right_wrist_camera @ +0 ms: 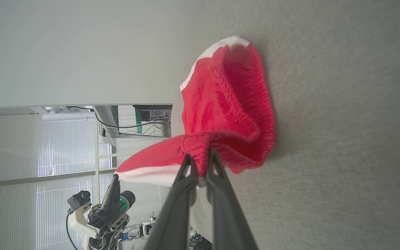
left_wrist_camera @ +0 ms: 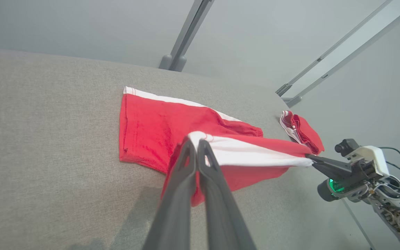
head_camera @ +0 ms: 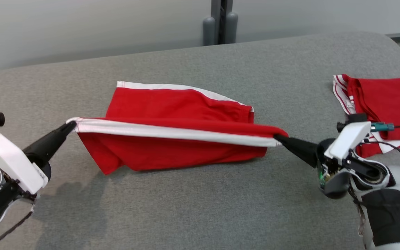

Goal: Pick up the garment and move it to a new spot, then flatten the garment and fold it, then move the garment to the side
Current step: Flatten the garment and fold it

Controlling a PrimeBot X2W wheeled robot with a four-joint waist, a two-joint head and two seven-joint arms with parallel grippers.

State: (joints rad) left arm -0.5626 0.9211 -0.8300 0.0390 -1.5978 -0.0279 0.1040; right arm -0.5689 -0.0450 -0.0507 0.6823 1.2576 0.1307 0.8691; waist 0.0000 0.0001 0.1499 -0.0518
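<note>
Pinching the shorts (head_camera: pixel 172 104) at both ends of the white-banded edge: one corner in the left claw (head_camera: pixel 71 125), the other in the right claw (head_camera: pixel 278 138), each pressed together on cloth. Holding that edge taut and raised, long axis straight from claw to claw. Draping the rest between the claws, only partly on the bench (head_camera: pixel 186 194). Likely mid-fold, equally near for both arms: calls for carrying the edge forward, evenly, clear of the folded red pile (head_camera: pixel 391 100) past the right claw.
</note>
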